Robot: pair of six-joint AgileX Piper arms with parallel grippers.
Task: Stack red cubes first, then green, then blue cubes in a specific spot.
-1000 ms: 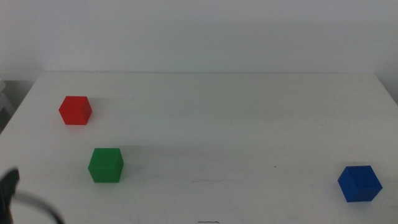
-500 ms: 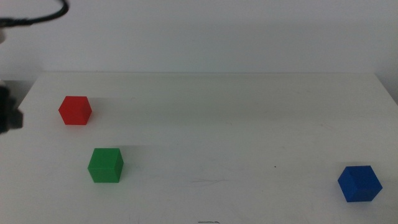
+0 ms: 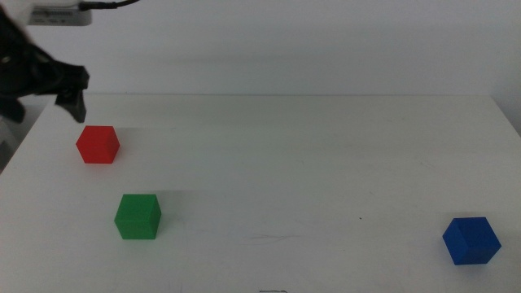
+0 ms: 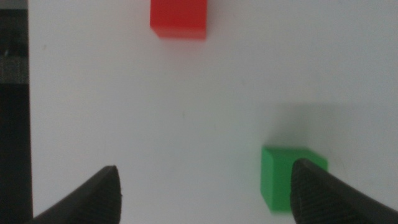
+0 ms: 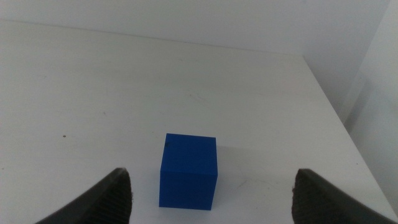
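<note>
The red cube (image 3: 98, 144) sits at the table's far left, and the left wrist view shows it too (image 4: 178, 18). The green cube (image 3: 137, 216) lies nearer the front, also in the left wrist view (image 4: 285, 178). The blue cube (image 3: 470, 240) rests at the front right. My left gripper (image 3: 78, 104) hangs open and empty high above the table's left side, in front of the red cube; its open jaws show in its wrist view (image 4: 205, 190). My right gripper (image 5: 213, 190) is open and empty, with the blue cube (image 5: 188, 171) just ahead between its jaws; it is out of the middle view.
The white table (image 3: 309, 163) ends at a back edge against a pale wall. Its left edge runs close beside the red cube, with a dark drop beyond the edge (image 4: 12, 112). Its right edge lies near the blue cube.
My left arm has swung up from the picture's bottom left corner to its upper left, ending high above the table in front of the red cube. The cubes have not moved.
</note>
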